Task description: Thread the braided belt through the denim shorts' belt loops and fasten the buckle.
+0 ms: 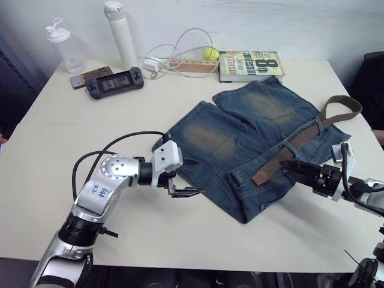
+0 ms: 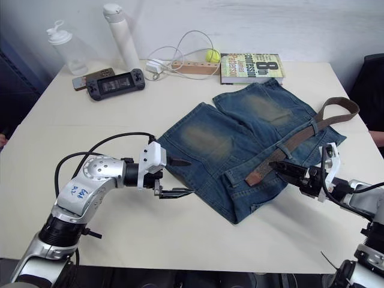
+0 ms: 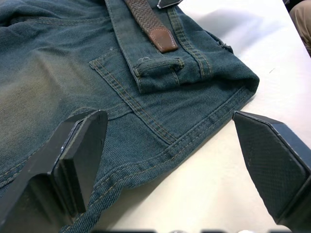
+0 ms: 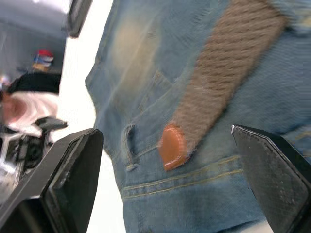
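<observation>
Woven belt (image 1: 288, 149) on faded denim shorts (image 1: 240, 135)

The left gripper (image 1: 187, 177) and the right gripper (image 1: 292, 166) both hovered with fingers spread wide, tips pointing toward each other.

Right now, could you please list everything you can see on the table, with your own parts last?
denim shorts: one, faded blue, centre-right of the table.
braided belt: one, brown, lying along the shorts' waistband, tan tip beside a belt loop.
book: one, olive cover, far edge.
tennis ball: one, yellow, beside the book.
white cable: one, looped at the far edge.
wooden strip: one, tan, under the cable.
handheld game console: one, dark, far left.
phone: one, brownish, behind the console.
bottles: a clear one and a white one, far left corner.
left hand: open, at the shorts' hem.
right hand: open, near the belt tip.
</observation>
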You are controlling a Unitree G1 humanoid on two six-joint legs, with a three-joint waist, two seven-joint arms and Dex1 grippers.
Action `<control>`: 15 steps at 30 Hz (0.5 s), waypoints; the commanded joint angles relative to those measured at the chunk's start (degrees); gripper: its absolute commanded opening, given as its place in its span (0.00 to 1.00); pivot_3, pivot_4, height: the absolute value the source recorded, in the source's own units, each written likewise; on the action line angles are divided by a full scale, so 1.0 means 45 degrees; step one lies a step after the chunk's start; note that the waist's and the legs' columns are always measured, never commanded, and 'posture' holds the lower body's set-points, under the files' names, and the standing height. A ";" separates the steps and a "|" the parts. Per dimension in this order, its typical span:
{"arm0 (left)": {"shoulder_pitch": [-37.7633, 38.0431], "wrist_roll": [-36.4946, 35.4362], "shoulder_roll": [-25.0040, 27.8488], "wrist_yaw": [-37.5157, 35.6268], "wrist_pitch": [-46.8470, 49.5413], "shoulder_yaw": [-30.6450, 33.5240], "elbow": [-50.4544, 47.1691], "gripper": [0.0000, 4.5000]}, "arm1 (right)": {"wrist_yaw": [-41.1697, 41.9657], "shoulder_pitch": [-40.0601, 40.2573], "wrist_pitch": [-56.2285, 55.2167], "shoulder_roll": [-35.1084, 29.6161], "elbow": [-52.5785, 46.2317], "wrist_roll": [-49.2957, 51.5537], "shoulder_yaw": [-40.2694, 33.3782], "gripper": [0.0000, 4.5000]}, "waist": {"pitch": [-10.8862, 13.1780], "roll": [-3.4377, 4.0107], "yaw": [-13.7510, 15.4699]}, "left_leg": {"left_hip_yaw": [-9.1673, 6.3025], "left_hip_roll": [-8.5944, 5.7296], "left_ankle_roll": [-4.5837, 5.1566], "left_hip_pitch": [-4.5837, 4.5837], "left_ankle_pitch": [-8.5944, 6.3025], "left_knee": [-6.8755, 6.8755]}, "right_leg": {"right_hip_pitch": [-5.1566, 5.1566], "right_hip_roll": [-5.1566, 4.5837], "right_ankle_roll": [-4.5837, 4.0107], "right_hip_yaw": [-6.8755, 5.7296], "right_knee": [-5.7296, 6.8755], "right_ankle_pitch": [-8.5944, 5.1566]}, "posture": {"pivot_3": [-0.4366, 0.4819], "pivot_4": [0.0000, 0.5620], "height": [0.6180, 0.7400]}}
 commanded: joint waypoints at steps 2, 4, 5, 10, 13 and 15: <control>0.0092 -0.0291 0.0044 0.0163 0.0129 0.0226 -0.0739 1.00 | -0.1549 -0.0520 0.0138 0.0725 0.0634 0.0657 -0.0913 1.00 | -0.0001 0.0002 -0.0004 | 0.0007 -0.0001 0.0000 0.0001 0.0000 0.0000 | -0.0004 -0.0001 0.0000 0.0006 0.0008 0.0000 | 0.48 0.27 0.96; 0.0148 -0.0385 -0.0004 0.0260 0.0268 0.0311 -0.0811 1.00 | -0.2113 -0.0835 0.0138 0.1214 0.0812 0.0846 -0.1238 1.00 | -0.0001 0.0002 -0.0029 | 0.0007 -0.0001 0.0000 0.0002 0.0000 0.0001 | -0.0004 0.0000 0.0000 0.0008 0.0007 0.0000 | 0.48 0.27 0.96; 0.0155 -0.0358 0.0027 0.0272 0.0278 0.0298 -0.0825 1.00 | -0.2364 -0.1001 0.0138 0.1446 0.0877 0.1014 -0.1419 1.00 | -0.0001 0.0002 -0.0049 | 0.0009 -0.0001 0.0000 0.0001 0.0000 0.0000 | -0.0004 0.0000 0.0000 0.0011 0.0008 0.0000 | 0.48 0.27 0.96; 0.0188 -0.0311 0.0148 0.0308 0.0277 0.0303 -0.0818 1.00 | -0.3293 -0.1561 0.0138 0.2056 0.1061 0.2040 -0.2116 1.00 | -0.0001 0.0002 -0.0124 | 0.0012 0.0000 0.0000 0.0000 0.0000 -0.0001 | -0.0012 0.0002 0.0000 0.0014 0.0017 0.0000 | 0.48 0.27 0.96; 0.0213 -0.0289 0.0228 0.0318 0.0267 0.0302 -0.0813 1.00 | -0.3887 -0.1693 0.0138 0.2179 0.1070 0.2429 -0.2330 1.00 | -0.0002 0.0002 -0.0181 | 0.0012 -0.0001 0.0000 0.0000 0.0000 -0.0001 | -0.0012 0.0001 0.0000 0.0016 0.0017 0.0000 | 0.48 0.27 0.96; 0.0262 -0.0238 0.0290 0.0329 0.0249 0.0278 -0.0793 1.00 | -0.4271 -0.1864 0.0138 0.2404 0.1096 0.2727 -0.2491 1.00 | -0.0002 0.0002 -0.0208 | 0.0011 0.0000 0.0000 0.0000 0.0000 -0.0004 | -0.0012 0.0001 0.0000 0.0015 0.0016 0.0000 | 0.48 0.27 0.96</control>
